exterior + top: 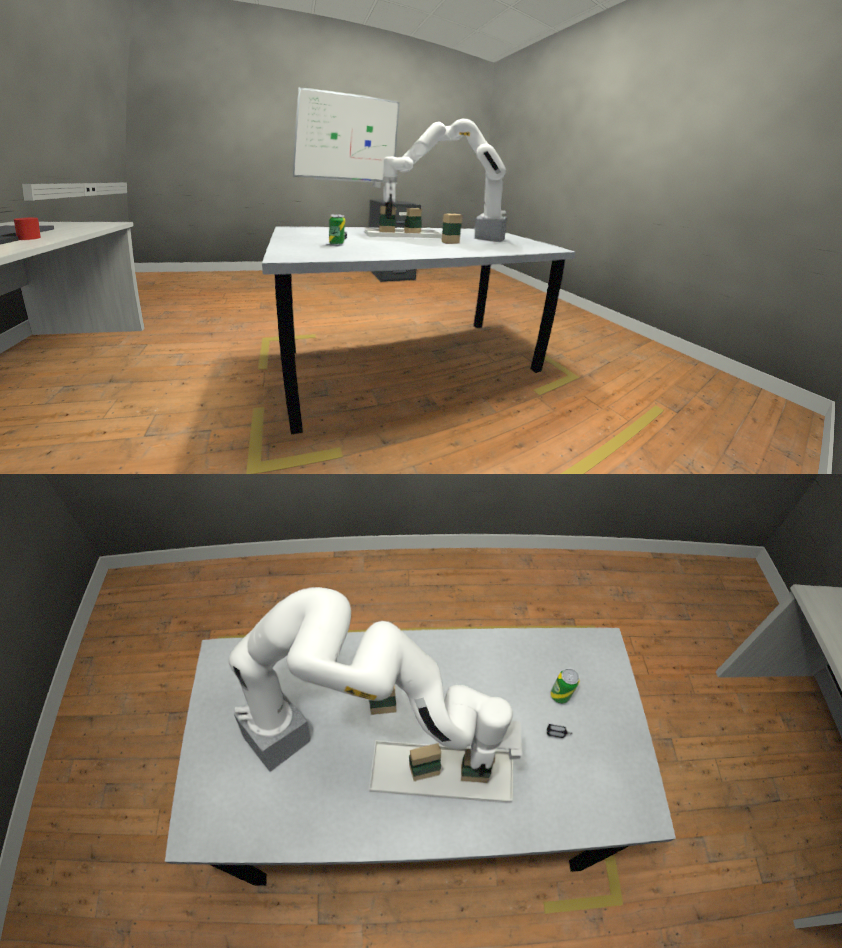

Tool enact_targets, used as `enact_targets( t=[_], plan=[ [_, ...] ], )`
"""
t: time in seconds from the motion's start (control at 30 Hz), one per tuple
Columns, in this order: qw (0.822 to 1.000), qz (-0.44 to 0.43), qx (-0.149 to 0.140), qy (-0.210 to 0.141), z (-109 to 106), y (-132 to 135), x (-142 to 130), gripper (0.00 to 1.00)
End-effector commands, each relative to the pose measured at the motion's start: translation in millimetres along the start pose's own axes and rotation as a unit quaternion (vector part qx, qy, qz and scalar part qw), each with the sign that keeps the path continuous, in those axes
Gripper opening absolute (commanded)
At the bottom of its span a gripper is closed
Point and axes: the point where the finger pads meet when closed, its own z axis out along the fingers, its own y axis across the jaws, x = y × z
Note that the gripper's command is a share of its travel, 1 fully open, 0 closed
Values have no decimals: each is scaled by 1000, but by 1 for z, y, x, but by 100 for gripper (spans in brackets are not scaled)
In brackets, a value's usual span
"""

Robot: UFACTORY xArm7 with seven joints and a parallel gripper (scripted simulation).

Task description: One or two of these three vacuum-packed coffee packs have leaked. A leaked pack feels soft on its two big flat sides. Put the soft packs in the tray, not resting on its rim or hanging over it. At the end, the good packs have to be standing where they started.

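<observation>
At centre of your top view: white tray on the grey table, holding two coffee packs upright. Left pack stands free. Right pack sits under the gripper, whose fingers are closed partway onto it from above. Third pack stands outside the tray, upper left of it, half hidden by the arm. At right you have a green can and a small black clip, both well apart from the tray.
</observation>
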Motion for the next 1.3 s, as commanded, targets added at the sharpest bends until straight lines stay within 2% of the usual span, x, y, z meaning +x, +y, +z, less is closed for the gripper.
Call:
enact_targets(
  t=[0.0,0.43,0.47,1.27],
  plan=[
    [1000,0,-1,3,0,0,2,26],
    [1000,0,-1,3,0,0,2,26],
    [1000,0,-1,3,0,0,2,86],
    [1000,0,-1,3,0,0,2,86]
  ],
)
